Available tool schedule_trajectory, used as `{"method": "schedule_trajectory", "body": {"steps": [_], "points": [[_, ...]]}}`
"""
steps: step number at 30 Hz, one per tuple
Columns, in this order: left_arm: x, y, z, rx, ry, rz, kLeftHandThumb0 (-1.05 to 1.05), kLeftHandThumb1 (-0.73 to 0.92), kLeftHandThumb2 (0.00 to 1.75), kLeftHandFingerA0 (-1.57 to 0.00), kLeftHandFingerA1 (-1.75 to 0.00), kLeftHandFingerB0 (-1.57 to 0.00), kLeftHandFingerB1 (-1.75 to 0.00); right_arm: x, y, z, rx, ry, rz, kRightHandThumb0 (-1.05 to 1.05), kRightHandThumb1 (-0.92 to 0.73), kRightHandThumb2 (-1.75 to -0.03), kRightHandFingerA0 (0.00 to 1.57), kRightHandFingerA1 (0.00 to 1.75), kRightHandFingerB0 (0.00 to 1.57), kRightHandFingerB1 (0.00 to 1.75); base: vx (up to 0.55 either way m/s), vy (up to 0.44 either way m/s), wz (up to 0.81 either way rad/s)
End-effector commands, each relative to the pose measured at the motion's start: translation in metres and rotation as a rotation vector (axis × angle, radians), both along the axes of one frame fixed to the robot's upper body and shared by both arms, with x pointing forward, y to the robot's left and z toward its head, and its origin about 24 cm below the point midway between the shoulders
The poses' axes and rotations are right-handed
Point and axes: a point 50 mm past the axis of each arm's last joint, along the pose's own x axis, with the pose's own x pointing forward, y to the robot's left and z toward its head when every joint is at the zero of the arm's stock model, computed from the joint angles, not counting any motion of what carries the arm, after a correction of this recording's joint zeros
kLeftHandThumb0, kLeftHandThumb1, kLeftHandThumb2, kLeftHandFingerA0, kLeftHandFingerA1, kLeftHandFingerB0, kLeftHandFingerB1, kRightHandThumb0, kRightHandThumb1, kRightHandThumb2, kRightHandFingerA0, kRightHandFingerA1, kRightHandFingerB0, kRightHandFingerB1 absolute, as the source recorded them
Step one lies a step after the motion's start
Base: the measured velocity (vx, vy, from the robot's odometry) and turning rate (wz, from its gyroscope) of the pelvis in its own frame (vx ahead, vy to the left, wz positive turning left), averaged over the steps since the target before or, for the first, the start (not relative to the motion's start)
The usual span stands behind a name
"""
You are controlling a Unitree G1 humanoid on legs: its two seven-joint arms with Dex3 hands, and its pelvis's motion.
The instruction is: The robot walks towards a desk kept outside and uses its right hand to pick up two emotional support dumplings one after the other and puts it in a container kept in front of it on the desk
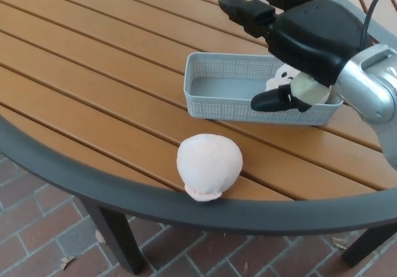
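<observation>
One dumpling binned, one waiting near the table's edge.

The right hand (298, 38) hovers over the grey container (248, 94) with fingers spread, holding nothing; a white dumpling (284, 76) lies in the container's right end, mostly hidden. The second, pink dumpling (209, 165) sits at the dark rim of the wooden desk (93, 90) (touching it, apparently), so a clumsy downward push could probably roll it off onto the bricks. Open boards lie between dumpling and container; its left half is free.

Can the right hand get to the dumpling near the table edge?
Probably yes: the right hand is open above the basket, and nothing stands between it and the dumpling.
</observation>
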Motion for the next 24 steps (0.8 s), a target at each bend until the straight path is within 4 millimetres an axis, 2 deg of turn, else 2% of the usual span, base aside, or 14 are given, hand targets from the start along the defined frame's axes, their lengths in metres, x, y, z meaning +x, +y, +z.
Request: {"method": "schedule_trajectory", "body": {"steps": [1, 6, 7, 9, 10, 13, 15, 16, 17, 18, 22, 23, 24], "points": [[0.008, 0.005, 0.007, 0.019, -0.038, 0.003, -0.21, -0.19, 0.80, -1.33, -1.22, -1.35, -1.20, -0.062, -0.002, -0.030, -0.087, 0.347, 0.129, -1.04, -0.59, -0.99, 0.00, 0.01, 0.00, 0.00, 0.00, 0.000, 0.00], [0.008, 0.005, 0.008, 0.043, -0.029, -0.011, -0.22, -0.17, 0.81, -1.33, -1.22, -1.35, -1.20, -0.061, 0.001, -0.049, -0.106, 0.392, 0.122, -1.00, -0.57, -0.97, 0.00, 0.01, 0.00, 0.00, 0.00, 0.000, 0.00], [0.010, 0.004, 0.007, 0.028, -0.036, -0.008, -0.21, -0.18, 0.81, -1.33, -1.22, -1.35, -1.20, -0.049, 0.004, -0.067, -0.150, 0.465, 0.069, -1.05, -0.60, -0.99, 0.00, 0.00, 0.00, 0.02, 0.00, 0.000, 0.00], [0.011, 0.004, 0.008, 0.027, -0.039, -0.010, -0.21, -0.17, 0.82, -1.33, -1.22, -1.34, -1.20, -0.041, 0.007, -0.077, -0.175, 0.502, 0.039, -1.05, -0.60, -0.99, 0.00, 0.00, 0.00, 0.02, 0.00, 0.000, 0.00], [0.011, 0.004, 0.008, 0.027, -0.041, -0.009, -1.05, -0.12, 1.24, -1.43, -1.07, -1.52, -0.81, -0.039, 0.009, -0.080, -0.175, 0.505, 0.035, -1.05, -0.61, -1.00, 0.00, 0.00, 0.00, 0.02, 0.00, 0.000, 0.00], [0.011, 0.004, 0.008, 0.027, -0.042, -0.008, -1.05, -0.12, 1.24, -1.43, -1.07, -1.52, -0.81, -0.038, 0.010, -0.081, -0.178, 0.510, 0.031, -1.05, -0.61, -1.00, 0.00, 0.00, 0.00, 0.02, 0.00, 0.000, 0.00], [0.014, 0.003, 0.009, 0.028, -0.056, -0.025, -1.05, -0.06, 1.19, -1.42, -1.02, -1.53, -0.82, -0.030, 0.022, -0.088, -0.158, 0.511, 0.037, -1.05, -0.61, -0.99, 0.00, 0.03, 0.00, 0.03, 0.00, 0.000, 0.00], [0.014, 0.003, 0.009, 0.027, -0.061, -0.026, -1.05, -0.08, 1.27, -1.45, -0.96, -1.57, -0.75, -0.030, 0.027, -0.089, -0.150, 0.509, 0.046, -1.05, -0.61, -0.98, 0.00, 0.02, 0.00, 0.02, 0.00, 0.000, 0.00], [0.014, 0.003, 0.009, 0.026, -0.064, -0.025, -1.05, -0.08, 1.27, -1.45, -0.96, -1.57, -0.75, -0.029, 0.031, -0.090, -0.141, 0.507, 0.056, -1.05, -0.61, -0.98, 0.00, 0.02, 0.00, 0.02, 0.00, 0.000, 0.00], [0.015, 0.003, 0.009, 0.027, -0.062, -0.024, -1.05, -0.10, 1.23, -1.44, -1.05, -1.51, -0.82, -0.029, 0.033, -0.090, -0.141, 0.505, 0.059, -1.05, -0.61, -0.98, 0.00, 0.01, 0.00, 0.02, 0.00, 0.000, 0.00], [0.015, 0.003, 0.009, 0.027, -0.056, -0.023, -1.05, -0.10, 1.23, -1.44, -1.05, -1.51, -0.82, -0.028, 0.037, -0.091, -0.143, 0.503, 0.058, -1.05, -0.61, -0.98, 0.00, 0.01, 0.00, 0.02, 0.00, 0.000, 0.00], [0.015, 0.002, 0.008, 0.027, -0.054, -0.025, -0.99, -0.15, 1.33, -1.52, -1.01, -1.57, -0.69, -0.028, 0.042, -0.096, -0.140, 0.508, 0.062, -1.00, -0.56, -0.98, 0.00, 0.06, 0.00, 0.06, 0.00, 0.000, 0.00], [0.015, 0.002, 0.008, 0.028, -0.053, -0.027, -0.99, -0.15, 1.33, -1.52, -1.01, -1.57, -0.69, -0.028, 0.047, -0.099, -0.139, 0.511, 0.065, -1.00, -0.56, -0.98, 0.00, 0.06, 0.00, 0.06, 0.00, 0.000, 0.00]]}}
